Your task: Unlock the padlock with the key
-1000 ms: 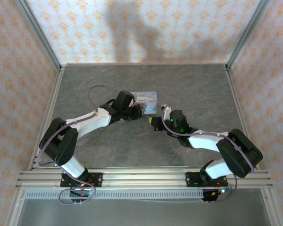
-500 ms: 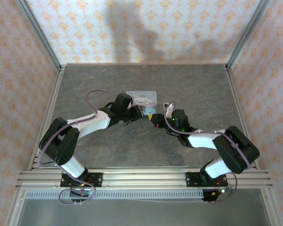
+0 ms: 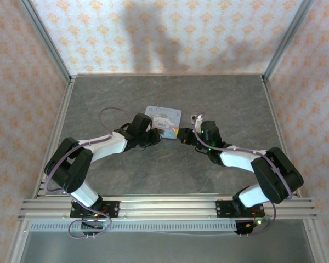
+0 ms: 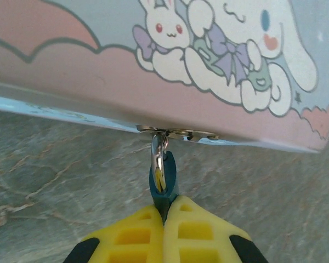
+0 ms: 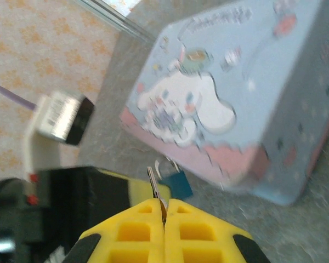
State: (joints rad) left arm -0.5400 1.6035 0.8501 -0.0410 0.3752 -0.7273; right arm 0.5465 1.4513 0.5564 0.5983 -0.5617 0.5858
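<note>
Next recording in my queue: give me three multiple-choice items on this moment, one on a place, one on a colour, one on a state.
1. Where does the tiny teal-blue metal padlock hang?
A) from the metal hasp on the edge of the pale blue cartoon-printed tin
B) lying loose, apart from the tin
C) on top of the tin's lid

2. What colour are the fingers of the left gripper?
A) red
B) yellow
C) white

3. How is the right gripper?
A) wide open
B) shut on the tin
C) shut on the thin silvery metal key

Answers:
1 A: in the left wrist view the shackle passes through the hasp.
2 B: yellow fingers pinch the padlock.
3 C: the key's blade sticks out from between its closed fingers.
</note>
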